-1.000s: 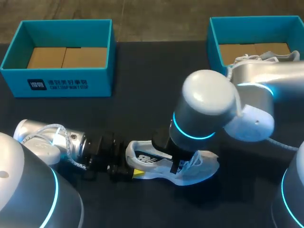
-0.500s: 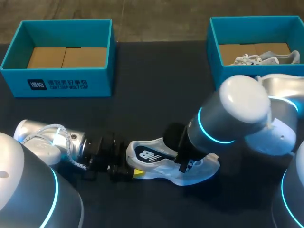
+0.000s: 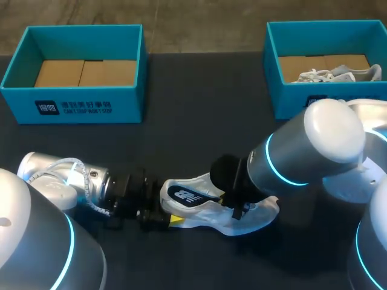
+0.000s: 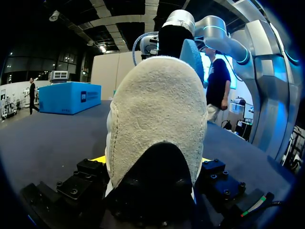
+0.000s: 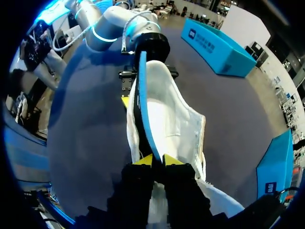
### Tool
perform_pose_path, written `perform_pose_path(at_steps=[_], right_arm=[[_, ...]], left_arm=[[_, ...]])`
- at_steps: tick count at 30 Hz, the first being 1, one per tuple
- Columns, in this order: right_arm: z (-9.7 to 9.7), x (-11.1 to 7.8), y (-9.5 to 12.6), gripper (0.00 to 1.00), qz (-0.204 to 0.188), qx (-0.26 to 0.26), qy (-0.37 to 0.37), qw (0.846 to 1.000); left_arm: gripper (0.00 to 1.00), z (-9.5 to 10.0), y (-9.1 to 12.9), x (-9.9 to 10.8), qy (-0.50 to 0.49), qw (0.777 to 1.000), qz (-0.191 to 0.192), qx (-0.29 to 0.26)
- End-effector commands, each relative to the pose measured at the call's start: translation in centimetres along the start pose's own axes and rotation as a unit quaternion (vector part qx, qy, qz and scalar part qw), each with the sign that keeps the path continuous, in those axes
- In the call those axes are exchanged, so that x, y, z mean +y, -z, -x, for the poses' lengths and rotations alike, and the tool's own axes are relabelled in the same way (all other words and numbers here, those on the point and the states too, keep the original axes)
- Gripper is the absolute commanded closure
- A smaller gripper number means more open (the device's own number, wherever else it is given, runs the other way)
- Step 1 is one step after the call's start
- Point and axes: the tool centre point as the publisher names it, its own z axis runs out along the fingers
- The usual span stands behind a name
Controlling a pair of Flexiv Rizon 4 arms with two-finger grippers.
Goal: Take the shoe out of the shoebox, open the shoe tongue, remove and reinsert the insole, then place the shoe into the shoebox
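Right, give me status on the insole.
Left gripper shut on shoe heel, on the table. Right gripper shut on insole, on edge in the shoe's opening. Left shoebox stands apart, far side.

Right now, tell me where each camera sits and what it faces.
Head view: above and behind the table, looking down on the shoe; shows left arm, right arm, left gripper at the heel.
Left wrist view: on my left wrist, facing the heel; right arm beyond.
Right wrist view: on my right wrist, looking into the shoe; right gripper pinches the blue insole.
Shared: all three show the shoe.
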Motion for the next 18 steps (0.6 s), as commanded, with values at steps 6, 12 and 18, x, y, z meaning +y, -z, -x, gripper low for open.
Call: perform_pose_path(at_steps=[6,12,18], right_arm=[[-0.1,1.8,1.5,0.76,-0.024,0.001,0.016,1.000],[0.3,2.4,2.5,0.65,-0.038,0.016,0.016,0.999],[0.7,3.1,2.7,0.64,-0.031,0.046,0.011,0.998]], left_arm=[[1.00,0.2,0.0,0.4,0.001,1.000,0.001,-0.001],[1.00,0.2,0.0,0.4,0.001,1.000,0.001,-0.001],[1.00,0.2,0.0,0.4,0.001,1.000,0.001,-0.001]])
